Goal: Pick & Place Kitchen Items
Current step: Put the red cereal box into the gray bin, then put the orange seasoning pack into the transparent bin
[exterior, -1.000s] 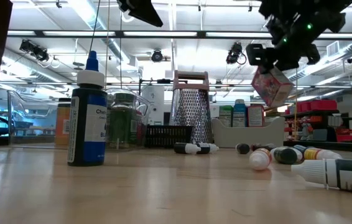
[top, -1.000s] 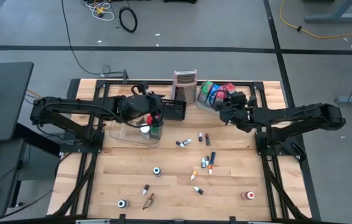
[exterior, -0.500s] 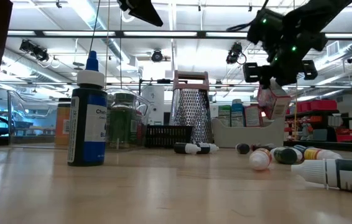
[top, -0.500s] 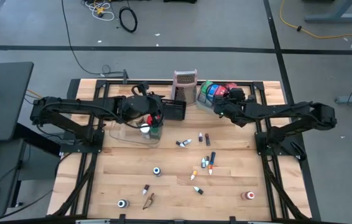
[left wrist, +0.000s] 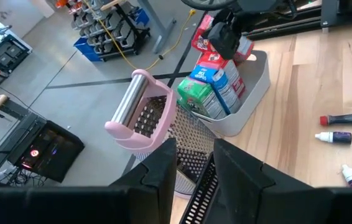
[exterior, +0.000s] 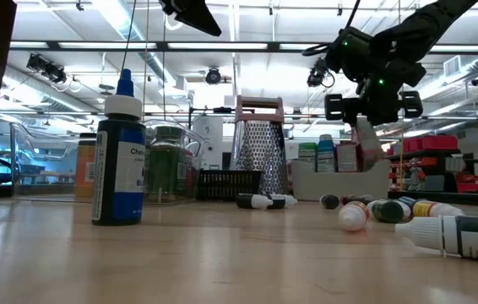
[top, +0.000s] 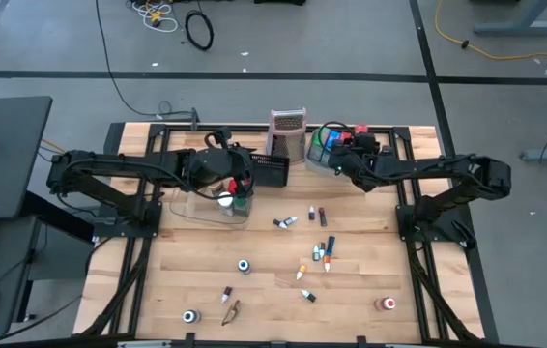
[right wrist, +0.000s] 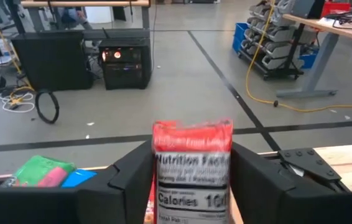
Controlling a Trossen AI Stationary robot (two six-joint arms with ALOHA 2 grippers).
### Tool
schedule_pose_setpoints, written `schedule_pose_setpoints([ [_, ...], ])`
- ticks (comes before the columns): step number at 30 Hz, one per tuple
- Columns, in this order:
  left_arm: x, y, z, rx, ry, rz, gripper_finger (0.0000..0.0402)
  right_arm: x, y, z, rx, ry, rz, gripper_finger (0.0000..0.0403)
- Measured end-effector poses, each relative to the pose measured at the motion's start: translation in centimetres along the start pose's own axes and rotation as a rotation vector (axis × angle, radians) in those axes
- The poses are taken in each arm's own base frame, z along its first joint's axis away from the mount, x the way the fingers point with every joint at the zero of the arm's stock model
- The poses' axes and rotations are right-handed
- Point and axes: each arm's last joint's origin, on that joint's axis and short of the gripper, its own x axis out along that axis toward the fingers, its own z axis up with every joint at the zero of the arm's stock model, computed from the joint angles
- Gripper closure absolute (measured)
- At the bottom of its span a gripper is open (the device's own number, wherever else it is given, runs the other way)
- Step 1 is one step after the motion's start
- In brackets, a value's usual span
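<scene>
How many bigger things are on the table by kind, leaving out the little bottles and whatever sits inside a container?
Round jars loose on the wood: 3
Box grater: 1
Grey tray: 1
Black mesh basket: 1
Clear tub: 1
Total: 7

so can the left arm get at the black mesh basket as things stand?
Probably yes. The left gripper hangs right beside the black mesh basket, with nothing between them. The box grater stands just past it, and the right gripper is off over the grey tray.
</scene>
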Motion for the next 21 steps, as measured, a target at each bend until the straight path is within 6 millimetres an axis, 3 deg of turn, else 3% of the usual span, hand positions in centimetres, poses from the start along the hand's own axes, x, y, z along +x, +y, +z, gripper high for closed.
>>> schedule_pose_setpoints([
  [13,0.0,0.0,0.0,0.000,0.000,0.000,0.0286,0.0,0.0,0.0,-0.092,0.011,0.010,0.0138],
  [21,0.0,0.0,0.0,0.001,0.000,-0.003,0.0286,-0.5,1.1,0.8,-0.295,-0.048,0.054,0.0126],
])
